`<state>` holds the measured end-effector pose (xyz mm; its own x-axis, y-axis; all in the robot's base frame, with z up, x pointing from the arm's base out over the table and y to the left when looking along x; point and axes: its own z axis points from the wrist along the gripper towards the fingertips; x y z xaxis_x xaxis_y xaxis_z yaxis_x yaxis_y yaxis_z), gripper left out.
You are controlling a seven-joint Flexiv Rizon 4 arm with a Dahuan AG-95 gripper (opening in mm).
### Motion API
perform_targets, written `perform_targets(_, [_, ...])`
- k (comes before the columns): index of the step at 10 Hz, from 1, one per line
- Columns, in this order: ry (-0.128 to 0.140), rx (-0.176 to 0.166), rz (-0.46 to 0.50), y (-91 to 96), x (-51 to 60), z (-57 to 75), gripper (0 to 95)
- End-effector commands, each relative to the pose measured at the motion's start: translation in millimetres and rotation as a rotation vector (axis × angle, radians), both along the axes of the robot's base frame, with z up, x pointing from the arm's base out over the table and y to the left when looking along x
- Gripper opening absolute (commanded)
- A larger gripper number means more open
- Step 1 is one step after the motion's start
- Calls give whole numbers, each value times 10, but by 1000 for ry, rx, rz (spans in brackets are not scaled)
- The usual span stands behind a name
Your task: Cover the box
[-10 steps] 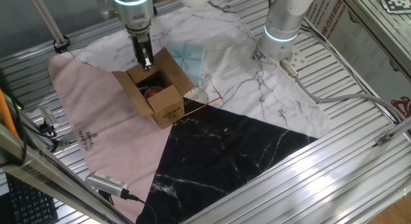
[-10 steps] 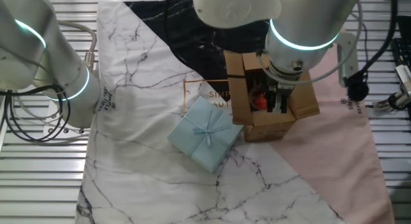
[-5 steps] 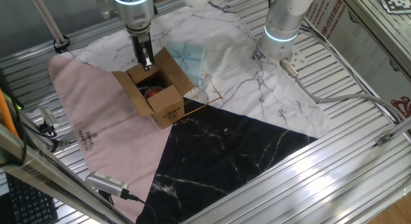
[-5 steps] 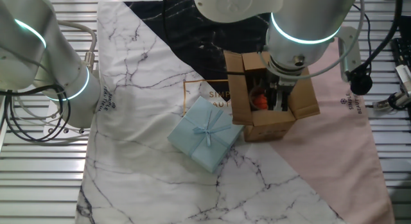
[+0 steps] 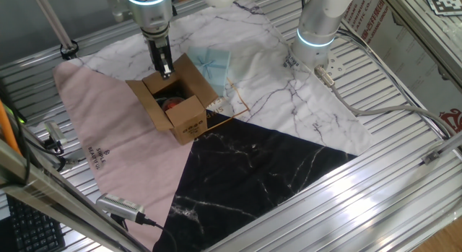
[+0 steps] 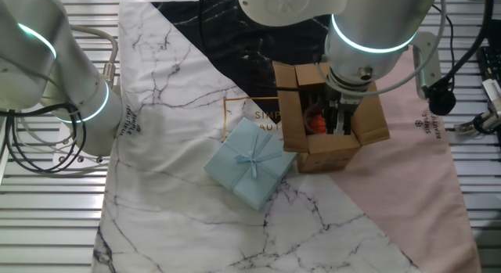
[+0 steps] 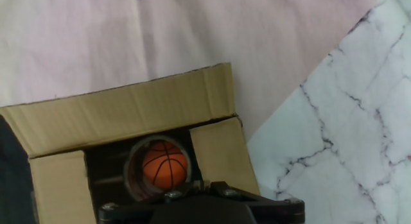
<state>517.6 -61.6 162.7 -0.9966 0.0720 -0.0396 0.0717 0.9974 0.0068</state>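
The arm (image 6: 344, 15) is built of thick rounded links in a glossy pale grey-white shell; at its wrist a ring (image 6: 368, 44) glows cyan-white around the joint; below the ring the shell narrows to a grey metal collar; from that collar hangs the gripper (image 5: 164, 70), slim, dark and metallic, with two narrow black fingers (image 5: 162, 64); in the hand view its body shows as a matte black block with small silver screws (image 7: 171, 195) along the top edge; a pale grey cable (image 6: 440, 38) loops off the wrist.
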Motion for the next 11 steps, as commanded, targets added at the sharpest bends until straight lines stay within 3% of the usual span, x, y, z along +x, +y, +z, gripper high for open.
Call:
perform_targets(1, [1,1,6,2,-1,4,0])
perform_targets(11, [-7,9,25,2,-1,4,0])
